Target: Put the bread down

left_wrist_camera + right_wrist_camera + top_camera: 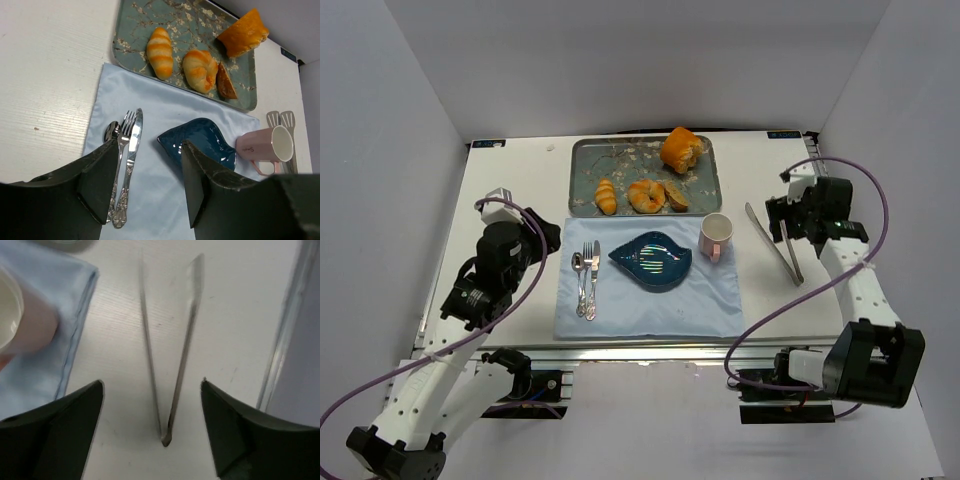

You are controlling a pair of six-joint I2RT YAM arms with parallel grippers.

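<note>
the right fingers (75,415) are spread and empty directly over the tongs (185,340), while the left fingers (100,180) are spread and empty above the cutlery (125,150). the bread (646,195) is found on the tray (585,160) at upper centre of the top view, up-left of the right fingers and up-right of the left ones, which are judged slightly nearer. four golden-brown pieces are seen, the striped roll (606,196) lying lengthwise up the frame.

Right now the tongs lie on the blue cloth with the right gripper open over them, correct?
No: the tongs lie on the table beside the blue cloth; the right wrist view shows it. The right gripper is open over them.
</note>
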